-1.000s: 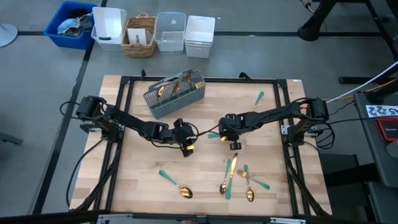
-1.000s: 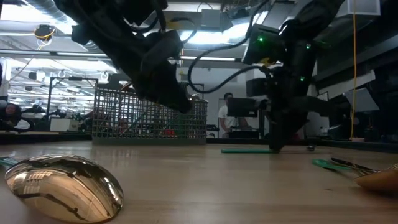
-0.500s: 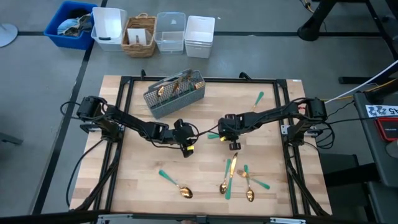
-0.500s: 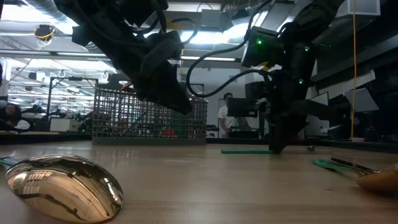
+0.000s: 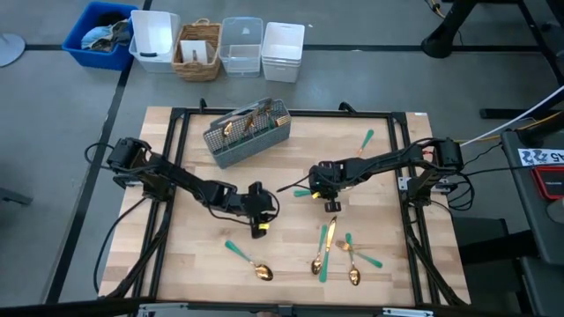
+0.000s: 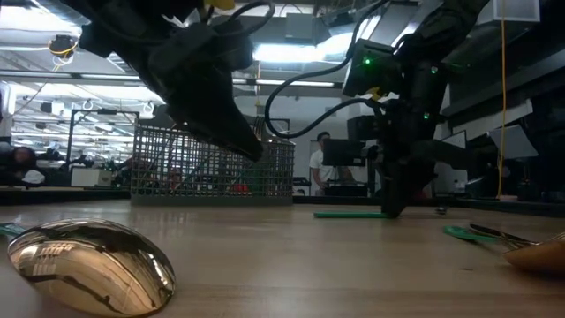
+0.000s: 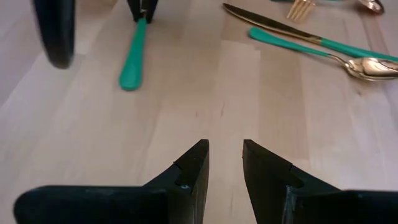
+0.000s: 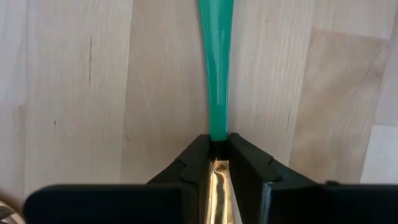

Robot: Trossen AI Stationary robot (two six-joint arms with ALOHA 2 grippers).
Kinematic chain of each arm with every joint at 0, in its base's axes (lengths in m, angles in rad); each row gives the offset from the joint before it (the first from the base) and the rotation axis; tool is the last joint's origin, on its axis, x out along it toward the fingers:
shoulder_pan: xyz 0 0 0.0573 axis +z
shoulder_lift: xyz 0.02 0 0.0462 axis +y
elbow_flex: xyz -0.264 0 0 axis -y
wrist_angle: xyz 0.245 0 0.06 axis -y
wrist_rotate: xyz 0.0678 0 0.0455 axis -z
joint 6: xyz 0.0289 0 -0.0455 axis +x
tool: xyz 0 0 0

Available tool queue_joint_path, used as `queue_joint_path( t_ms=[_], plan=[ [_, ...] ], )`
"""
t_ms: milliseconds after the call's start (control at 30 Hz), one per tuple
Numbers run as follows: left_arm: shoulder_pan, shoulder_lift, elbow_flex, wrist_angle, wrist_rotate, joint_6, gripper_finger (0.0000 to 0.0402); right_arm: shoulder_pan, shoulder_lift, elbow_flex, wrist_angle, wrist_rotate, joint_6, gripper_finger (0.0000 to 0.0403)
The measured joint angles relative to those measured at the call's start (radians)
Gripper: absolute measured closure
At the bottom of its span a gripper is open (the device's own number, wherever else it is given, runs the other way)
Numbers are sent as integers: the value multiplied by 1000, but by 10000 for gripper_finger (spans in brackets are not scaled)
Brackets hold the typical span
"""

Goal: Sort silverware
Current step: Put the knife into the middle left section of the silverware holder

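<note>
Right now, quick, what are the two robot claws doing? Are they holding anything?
Left gripper: open, holding nothing, above bare table.
Right gripper: closed on a piece of silverware lying on the table, where teal handle meets gold metal.

Light wood table (image 5: 194, 255) w/ black frame. Grey mesh caddy (image 5: 248, 132) sits at far edge. Rel. to caddy: lone teal-handled utensil (image 5: 366, 139) to its right; spoon (image 5: 248, 260) on near side; knife (image 5: 327, 250), spoons cluster near-right.
</note>
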Motion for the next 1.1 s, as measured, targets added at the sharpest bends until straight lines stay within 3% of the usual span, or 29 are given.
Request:
queue_joint_path(
  t_ms=[533,1100],
  plan=[
    [-7,-1,0,0,0,0,314,0,1,-1,24,3,0,302],
    [-7,-1,0,0,0,-11,314,0,1,1,23,-61,0,372]
  ],
)
